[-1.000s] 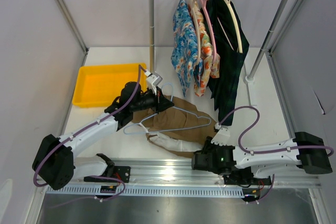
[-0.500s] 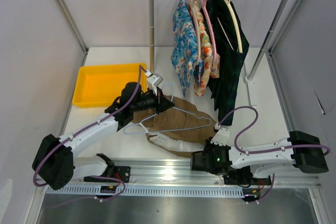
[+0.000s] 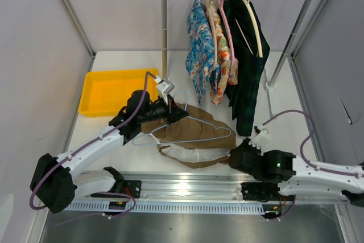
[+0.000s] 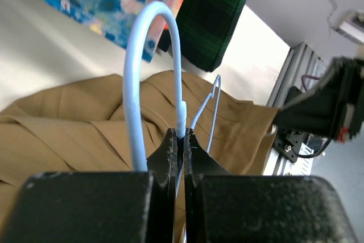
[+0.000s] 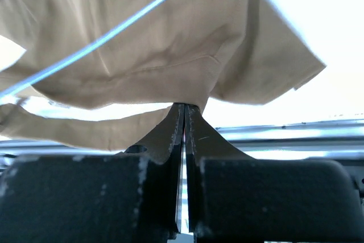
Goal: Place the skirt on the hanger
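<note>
The tan-brown skirt lies on the table's near middle, its whitish lining showing at the front edge. The pale blue wire hanger lies across it. My left gripper is shut on the hanger's neck just below the hook, above the skirt. My right gripper is shut on the skirt's near right edge; in the right wrist view its tips pinch a fold of the skirt, with the hanger wire above.
A yellow tray sits at the back left. A clothes rack stands behind with floral garments, a dark plaid garment, a pink hanger and a cream hanger. An aluminium rail runs along the near edge.
My right arm has swung to the right and its gripper has moved right and back, drawing the skirt's near edge with it. The left gripper and the hanger have hardly moved.
</note>
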You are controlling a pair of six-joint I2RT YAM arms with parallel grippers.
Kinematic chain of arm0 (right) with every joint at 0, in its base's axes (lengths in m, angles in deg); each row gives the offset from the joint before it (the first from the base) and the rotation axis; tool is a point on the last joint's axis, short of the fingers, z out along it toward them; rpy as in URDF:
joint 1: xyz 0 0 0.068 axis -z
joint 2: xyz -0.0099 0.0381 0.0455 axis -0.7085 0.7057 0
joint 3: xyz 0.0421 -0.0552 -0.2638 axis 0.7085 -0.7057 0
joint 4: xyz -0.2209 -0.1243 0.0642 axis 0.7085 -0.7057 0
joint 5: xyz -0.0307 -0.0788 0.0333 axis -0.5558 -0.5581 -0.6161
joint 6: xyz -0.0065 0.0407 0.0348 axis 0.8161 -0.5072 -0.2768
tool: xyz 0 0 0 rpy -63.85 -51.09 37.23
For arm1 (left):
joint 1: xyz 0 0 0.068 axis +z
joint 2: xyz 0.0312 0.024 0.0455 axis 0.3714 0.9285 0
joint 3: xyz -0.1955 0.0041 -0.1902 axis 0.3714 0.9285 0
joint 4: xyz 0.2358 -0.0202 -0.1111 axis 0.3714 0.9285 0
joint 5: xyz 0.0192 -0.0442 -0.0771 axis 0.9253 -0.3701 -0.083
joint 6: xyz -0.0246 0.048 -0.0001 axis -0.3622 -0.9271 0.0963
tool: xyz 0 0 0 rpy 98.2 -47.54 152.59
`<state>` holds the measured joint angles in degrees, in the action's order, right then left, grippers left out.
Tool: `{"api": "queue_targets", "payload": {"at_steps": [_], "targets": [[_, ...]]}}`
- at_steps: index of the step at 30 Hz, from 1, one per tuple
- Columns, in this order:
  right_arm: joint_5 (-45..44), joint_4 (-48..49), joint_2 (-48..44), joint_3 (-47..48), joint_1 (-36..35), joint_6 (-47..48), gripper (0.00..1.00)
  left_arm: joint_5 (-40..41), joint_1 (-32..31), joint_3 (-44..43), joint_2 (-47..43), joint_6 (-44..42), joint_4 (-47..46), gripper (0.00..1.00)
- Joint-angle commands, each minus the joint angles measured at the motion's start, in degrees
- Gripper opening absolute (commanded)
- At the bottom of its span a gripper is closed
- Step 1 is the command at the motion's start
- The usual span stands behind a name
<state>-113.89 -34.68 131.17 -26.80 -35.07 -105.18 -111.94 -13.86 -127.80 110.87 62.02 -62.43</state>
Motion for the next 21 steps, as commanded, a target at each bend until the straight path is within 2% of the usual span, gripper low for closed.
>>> {"api": "queue_targets", "payload": {"at_steps": [1,7,12,21], "targets": [[2.7,1.2,-5.2,-1.8,7.2,10.3,0.00,-1.4,-0.4,-2.8,-2.6,-1.0,-2.8,0.00],[9.2,5.9,-9.2,-4.4,15.7,16.0,0.00,-1.8,-0.3,-0.8,-5.2,-0.7,-5.8,0.00],[12.4,8.3,-10.0,-7.2,19.0,17.9,0.00,-3.4,-0.3,-0.5,-7.2,-2.0,-6.4,0.00],[16.8,11.5,-11.6,-9.8,26.9,22.1,0.00,-4.6,-2.7,-2.8,-7.6,-11.1,2.7,0.00]]}}
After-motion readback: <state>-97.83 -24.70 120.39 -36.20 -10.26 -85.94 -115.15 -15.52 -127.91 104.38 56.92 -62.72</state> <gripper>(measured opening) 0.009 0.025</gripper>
